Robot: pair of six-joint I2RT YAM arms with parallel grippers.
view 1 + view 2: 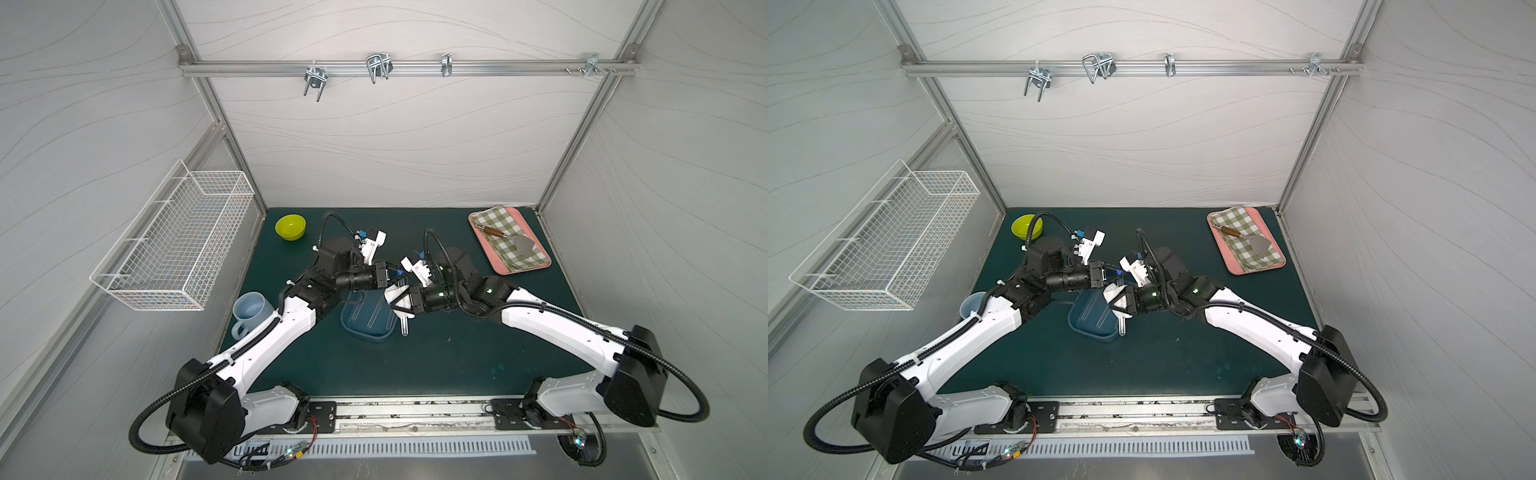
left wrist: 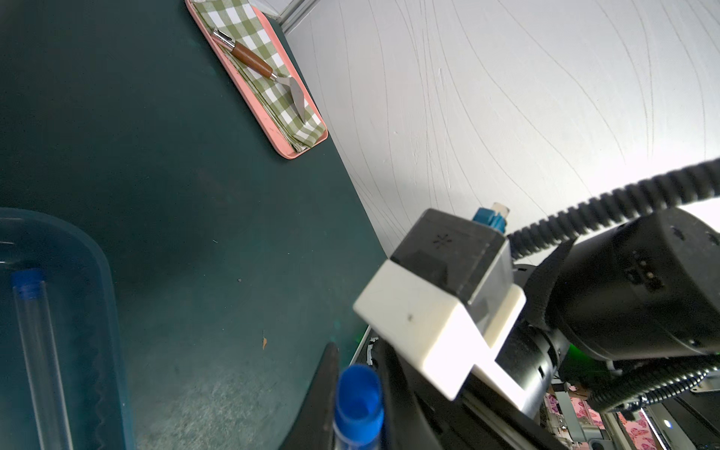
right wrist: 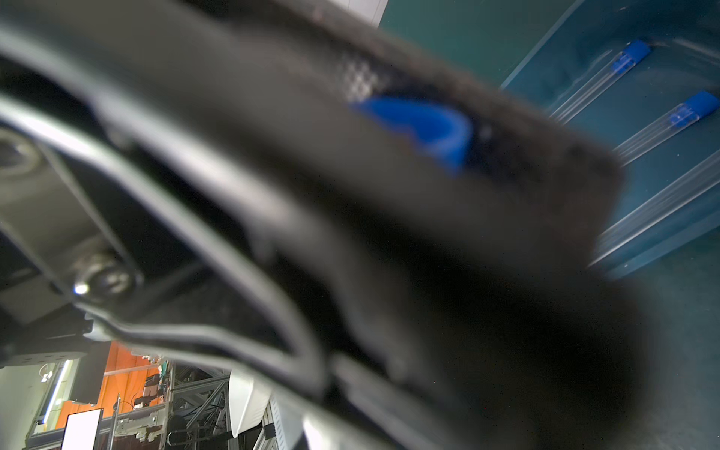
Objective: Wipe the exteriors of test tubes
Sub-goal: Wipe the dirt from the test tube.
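At the edge of the blue tray [image 1: 348, 328], the left tool [image 1: 392, 277] clamps the capped end of a test tube [image 1: 404, 326]. The right tool [image 1: 400, 304] pinches a white wipe [image 1: 391, 296] round its shaft. A clean pass likely needs even pressure drawn toward the rounded tip. The other tubes [image 3: 678, 117] lie in the tray.

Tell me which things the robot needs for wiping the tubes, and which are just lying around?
For the job:
held test tube in the left gripper
white wipe in the right gripper
spare test tubes
blue tray

Just lying about:
yellow bowl
blue mug
pink tray
checked cloth
brown-handled tool
wire basket
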